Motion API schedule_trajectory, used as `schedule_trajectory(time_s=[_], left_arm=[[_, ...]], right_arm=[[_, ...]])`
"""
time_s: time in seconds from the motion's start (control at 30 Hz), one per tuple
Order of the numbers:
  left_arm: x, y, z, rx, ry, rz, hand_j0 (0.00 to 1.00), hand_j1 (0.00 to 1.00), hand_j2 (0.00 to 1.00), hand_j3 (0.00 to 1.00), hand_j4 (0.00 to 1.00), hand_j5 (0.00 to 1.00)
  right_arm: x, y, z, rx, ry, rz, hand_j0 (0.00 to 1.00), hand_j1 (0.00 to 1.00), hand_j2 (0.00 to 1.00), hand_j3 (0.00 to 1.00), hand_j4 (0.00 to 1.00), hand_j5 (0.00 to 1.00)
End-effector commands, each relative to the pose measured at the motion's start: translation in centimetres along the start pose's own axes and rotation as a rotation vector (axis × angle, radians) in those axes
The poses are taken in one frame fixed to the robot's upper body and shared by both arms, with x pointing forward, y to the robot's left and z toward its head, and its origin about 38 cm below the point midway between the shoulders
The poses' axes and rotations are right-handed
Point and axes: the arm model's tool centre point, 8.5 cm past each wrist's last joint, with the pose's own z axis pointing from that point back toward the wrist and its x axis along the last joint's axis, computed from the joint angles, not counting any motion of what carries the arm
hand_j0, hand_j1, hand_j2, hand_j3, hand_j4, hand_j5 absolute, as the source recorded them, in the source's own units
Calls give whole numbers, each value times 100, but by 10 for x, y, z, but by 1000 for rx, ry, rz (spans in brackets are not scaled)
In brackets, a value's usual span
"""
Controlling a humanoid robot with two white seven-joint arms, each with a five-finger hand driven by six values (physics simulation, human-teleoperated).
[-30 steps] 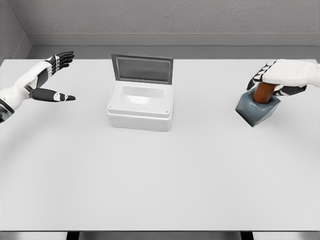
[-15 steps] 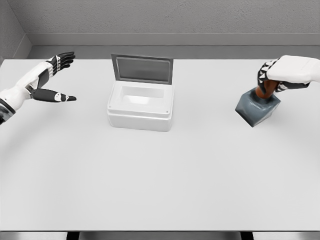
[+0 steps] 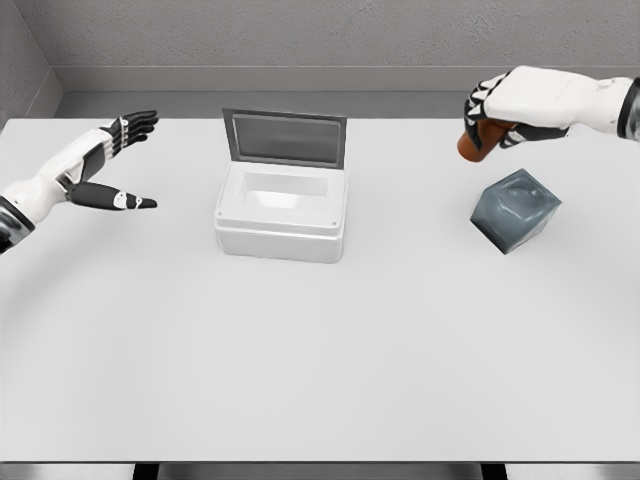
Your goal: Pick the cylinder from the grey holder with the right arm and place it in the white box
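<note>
My right hand [image 3: 492, 118] is shut on the brown-orange cylinder [image 3: 474, 143], holding it in the air above and to the left of the grey holder [image 3: 515, 210]. The holder sits tilted on the table at the right, its socket bare. Left of it stands the white box [image 3: 282, 212], lid raised at the back and its inside hollow showing. My left hand [image 3: 118, 160] hovers open over the table's far left, fingers spread.
The white table [image 3: 320, 350] spans the whole view, with a grey wall behind it. The box's upright lid [image 3: 285, 137] rises at the back of the box.
The right hand has lifted the cylinder out of the grey holder and carried it up and to the left. The left hand has barely shifted.
</note>
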Motion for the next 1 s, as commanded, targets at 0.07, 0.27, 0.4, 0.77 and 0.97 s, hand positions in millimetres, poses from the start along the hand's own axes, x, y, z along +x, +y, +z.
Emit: schedule_trajectory(time_s=[0.07, 0.27, 0.4, 0.77, 0.97], left_arm=[[1, 0, 0, 2, -2, 4, 100, 100, 100, 100, 100, 100], [0, -1, 0, 1, -1, 6, 100, 100, 100, 100, 100, 100], [0, -1, 0, 1, -1, 6, 100, 100, 100, 100, 100, 100], [-5, 0, 9, 6, 7, 6, 100, 100, 100, 100, 100, 100], [-23, 5, 38, 22, 53, -6, 100, 100, 100, 100, 100, 100]], right_arm=[[25, -8, -38, -34, -87, -4, 31, 31, 31, 31, 31, 31], [52, -15, -51, -36, -162, 44, 32, 32, 32, 32, 32, 32], [71, -21, -52, -43, -208, 90, 32, 32, 32, 32, 32, 32], [99, -26, -57, -33, -282, 154, 32, 32, 32, 32, 32, 32], [115, -30, -63, -37, -324, 180, 34, 34, 34, 34, 34, 34]])
